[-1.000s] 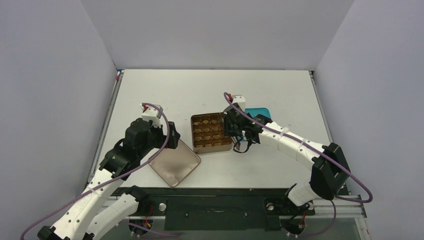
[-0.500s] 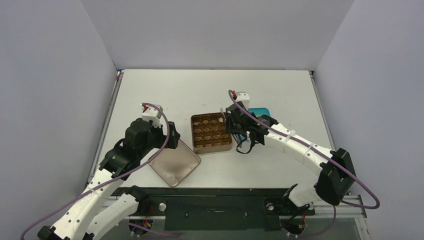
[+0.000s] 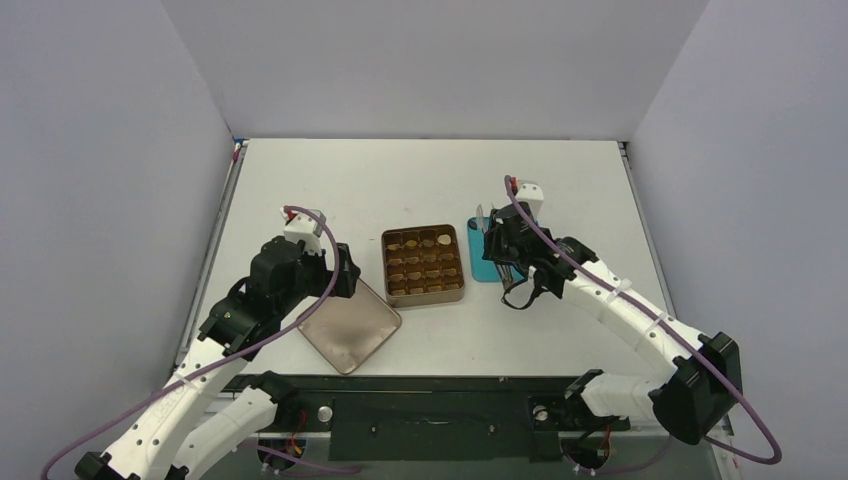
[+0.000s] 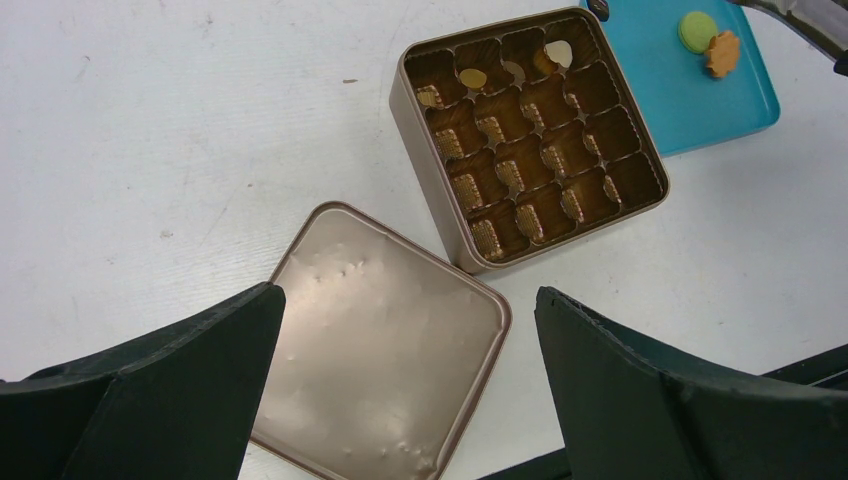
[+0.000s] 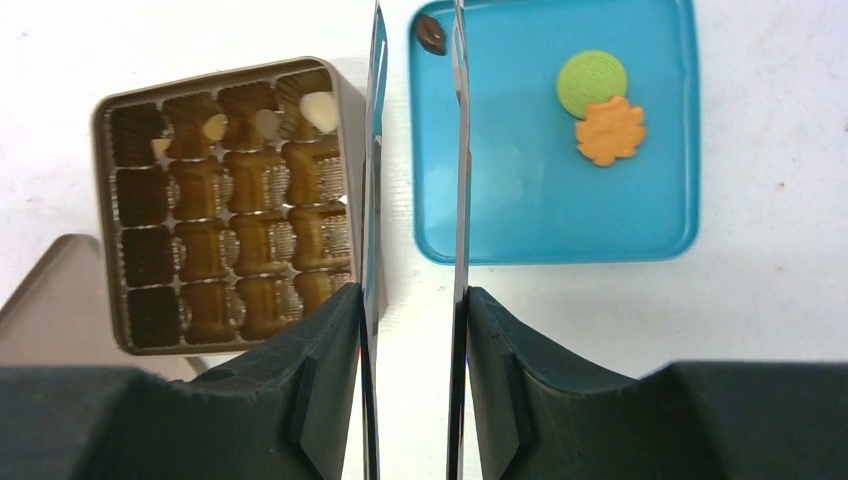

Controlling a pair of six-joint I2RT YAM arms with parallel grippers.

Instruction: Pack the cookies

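Top cam overhead; both wrist cams look down, share tin (image 3: 428, 297).

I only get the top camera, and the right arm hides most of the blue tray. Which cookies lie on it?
Observer: Three lie on the tray: a green round cookie, an orange leaf-shaped cookie touching it, and a dark cookie at a corner.
Operator: What is the right gripper holding?
Observer: The right gripper is shut on long metal tweezers. The blades are apart, either side of the dark cookie in the wrist view.
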